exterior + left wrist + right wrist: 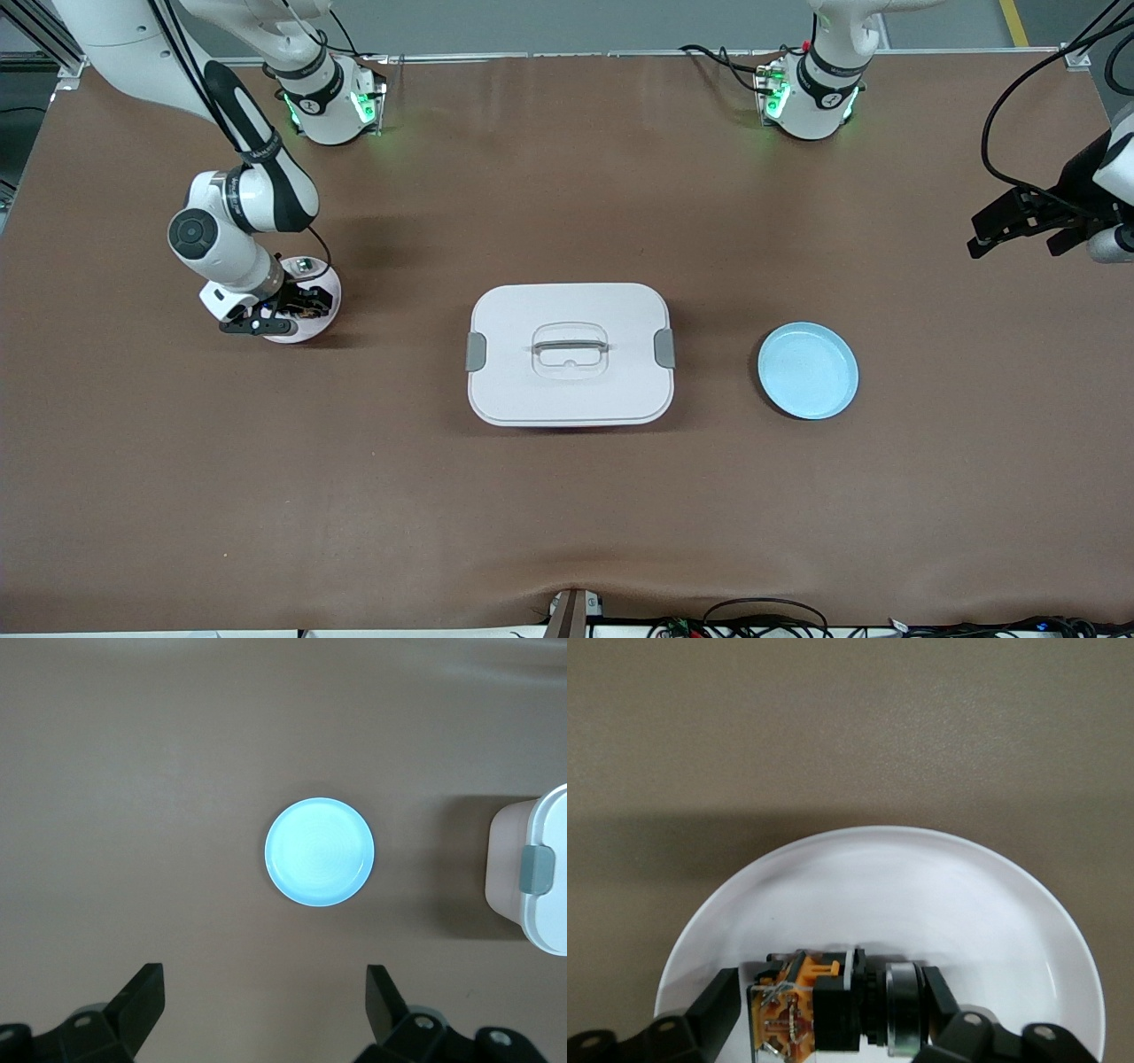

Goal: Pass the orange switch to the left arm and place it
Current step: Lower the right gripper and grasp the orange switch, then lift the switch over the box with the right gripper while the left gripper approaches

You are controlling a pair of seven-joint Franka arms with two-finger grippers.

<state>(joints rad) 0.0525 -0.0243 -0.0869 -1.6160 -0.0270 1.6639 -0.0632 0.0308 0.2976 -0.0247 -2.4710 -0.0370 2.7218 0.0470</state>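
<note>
The orange switch (pixel 824 1010), black with an orange end and a silver ring, lies on its side on a pale plate (pixel 921 895) at the right arm's end of the table. My right gripper (pixel 833 992) is down on that plate (pixel 326 282), one finger at each end of the switch, just starting to close and not yet gripping it. In the front view the right gripper (pixel 297 306) hides the switch. The white box (pixel 571 390) stands mid-table. My left gripper (pixel 1014 244) waits open and empty in the air at the left arm's end, its fingers (pixel 142 992) spread wide.
A round blue plate (pixel 807 369) lies between the box and the left arm's end; the left wrist view shows this plate (pixel 319 851) with a corner of the box (pixel 549 877). A small silver-and-green part (pixel 304 264) sits on the pale plate's farther edge.
</note>
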